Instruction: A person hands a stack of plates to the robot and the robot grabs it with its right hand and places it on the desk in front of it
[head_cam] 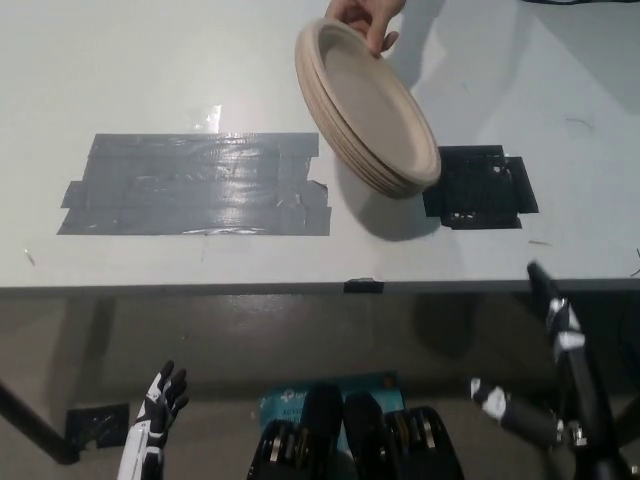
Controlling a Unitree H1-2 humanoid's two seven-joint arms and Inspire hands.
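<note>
**Stack of plates: held tilted over the worktop, right of centre**

Item: stack of plates (368, 105). They are round and shallow with raised rims, in a matt beige material that looks like pressed fibre. The plates nest closely, and their layered edges show along the lower left side.

Position: held up over the far half of the worktop (150, 70), with its shadow on the surface below. A person's hand (365, 20) at the top edge of the picture pinches the upper rim.

Orientation: tilted, with the hollow face toward the camera. The oval's long axis runs from upper left to lower right, and the low end is just beside the black patch (480, 187).

Surroundings: the worktop is pale, smooth and slightly glossy. A grey tape patch (195, 185), wrinkled and shiny, lies left of the stack. Bare surface lies between the two patches and along the straight front edge, and the floor (250, 330) shows below that edge.

Right hand (570, 430): black, low right, one finger reaching up across the front edge and well apart from the stack. Its fingers (560, 320) are spread and hold nothing.

Left hand (152, 420): white, resting lower left, fingers (168, 385) slightly apart and empty
</note>
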